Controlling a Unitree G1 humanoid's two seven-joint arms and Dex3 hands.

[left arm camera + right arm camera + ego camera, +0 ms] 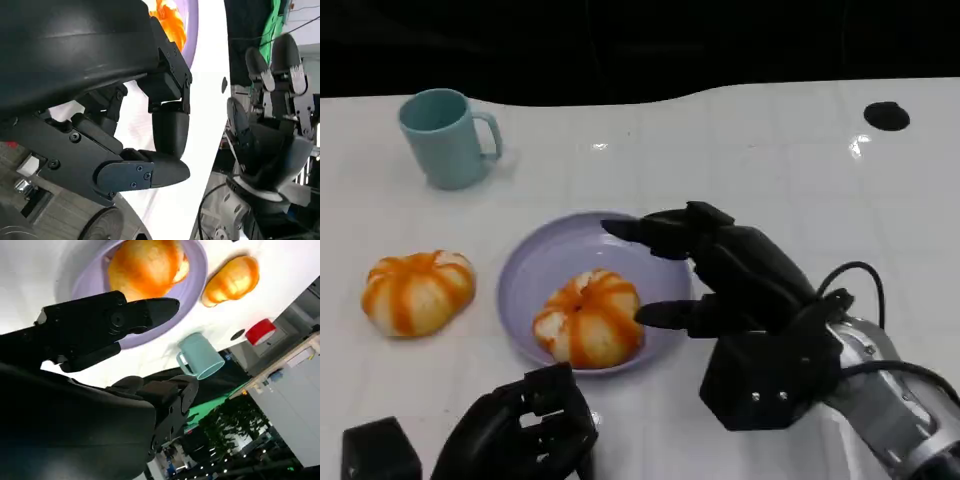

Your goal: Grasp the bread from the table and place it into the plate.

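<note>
**Bread in the plate, right hand open beside it**

Left hand (525, 430) sits nearest the camera at the lower edge of the head view, its black fingers curled inward with nothing between them, resting low by the near edge of the white surface (770, 170). Right hand (720, 275) lies just beyond it and to the right, fingers spread and holding nothing; one fingertip reaches over the far rim of the plate (520, 275) and another points at the near right rim, close to the bread (588, 318) without clearly touching it.

That bread already rests inside the plate, toward its near side. Judging from this, the placing step looks finished and the hand is at the release stage; the next move would call for drawing the right hand up and back without nudging the rim or the loaf.

The loaf is a rounded, pumpkin-like bun, ribbed in orange and pale cream segments with a glazed look. Its plate is a shallow lavender disc, smooth and matte. To the left on the surface sits a second bun (417, 290) of the same kind, apart from the plate. Farthest back stands a pale teal mug (445, 138), upright, handle to the right.
</note>
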